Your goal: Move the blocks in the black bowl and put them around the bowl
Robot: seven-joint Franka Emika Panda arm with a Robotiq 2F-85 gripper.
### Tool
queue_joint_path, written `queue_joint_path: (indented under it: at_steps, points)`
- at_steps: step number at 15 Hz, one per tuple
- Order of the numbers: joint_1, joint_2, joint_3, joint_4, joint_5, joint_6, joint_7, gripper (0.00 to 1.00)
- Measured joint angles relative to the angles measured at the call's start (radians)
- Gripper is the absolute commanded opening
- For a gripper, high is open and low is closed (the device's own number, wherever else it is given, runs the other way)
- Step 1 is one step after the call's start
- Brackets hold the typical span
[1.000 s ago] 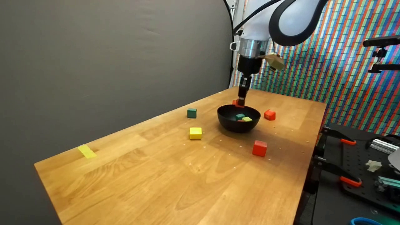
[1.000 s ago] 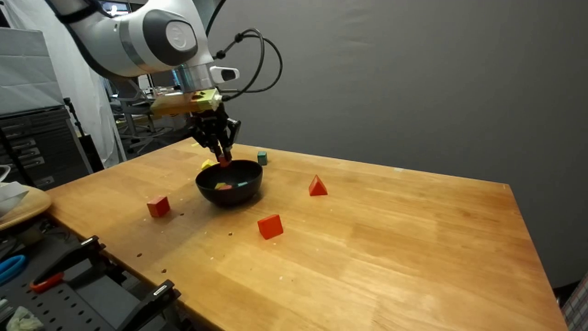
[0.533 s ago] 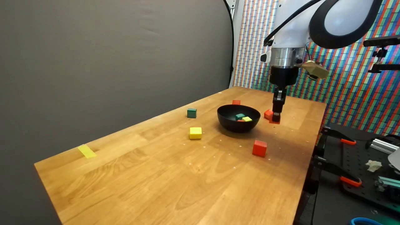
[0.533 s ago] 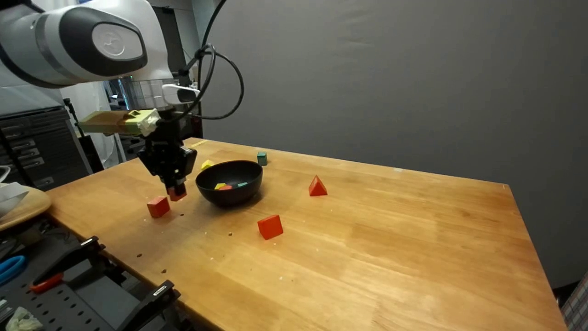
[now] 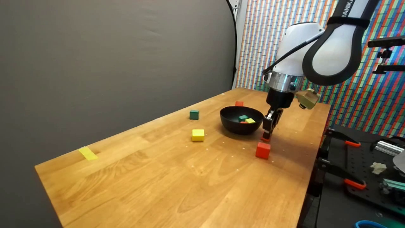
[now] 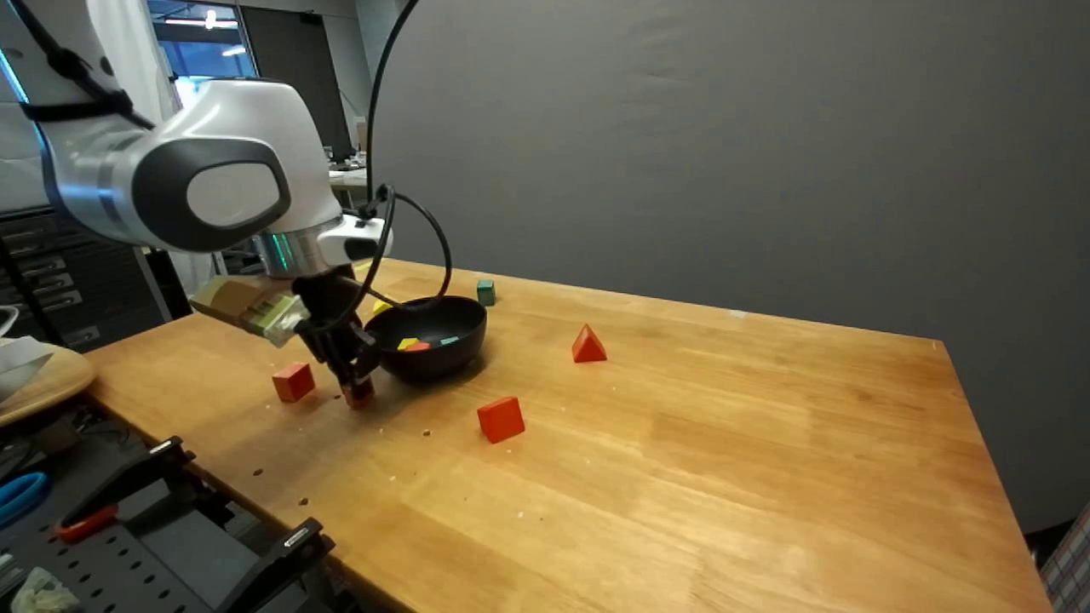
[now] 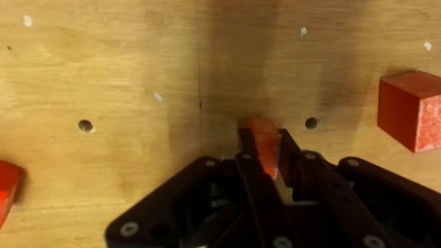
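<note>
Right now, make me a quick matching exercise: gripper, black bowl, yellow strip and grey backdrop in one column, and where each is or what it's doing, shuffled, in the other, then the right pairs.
1. Gripper
2. Black bowl
3. Yellow strip
4. Grey backdrop

A. Lies flat on the table, near a corner
B. Rises behind the table
C. Closed on a red block
D. Has blocks inside

Pairs: 1-C; 2-D; 3-A; 4-B

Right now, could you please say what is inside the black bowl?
A green block, a yellow block and part of a red block show; the black bowl hides their bases and anything beneath.
</note>
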Motion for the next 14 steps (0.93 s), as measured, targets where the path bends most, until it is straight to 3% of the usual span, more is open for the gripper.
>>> queue_joint_path:
  at_steps: [1,2,5,6,8,9,14]
  points:
    - [-0.003,0.012,0.002,0.001,0.002,0.029,0.004,0.45]
    - [-0.004,0.013,0.002,0.001,0.002,0.032,0.008,0.46]
    - [-0.004,0.036,-0.008,0.001,0.002,0.037,0.015,0.67]
    - [-0.004,0.049,-0.015,0.003,0.002,0.042,0.016,0.51]
    - [-0.004,0.055,-0.015,0.008,0.002,0.040,0.016,0.66]
    - [-0.004,0.055,-0.014,0.008,0.002,0.040,0.015,0.92]
    - [-0.004,0.046,-0.011,0.016,-0.003,0.018,0.010,1.00]
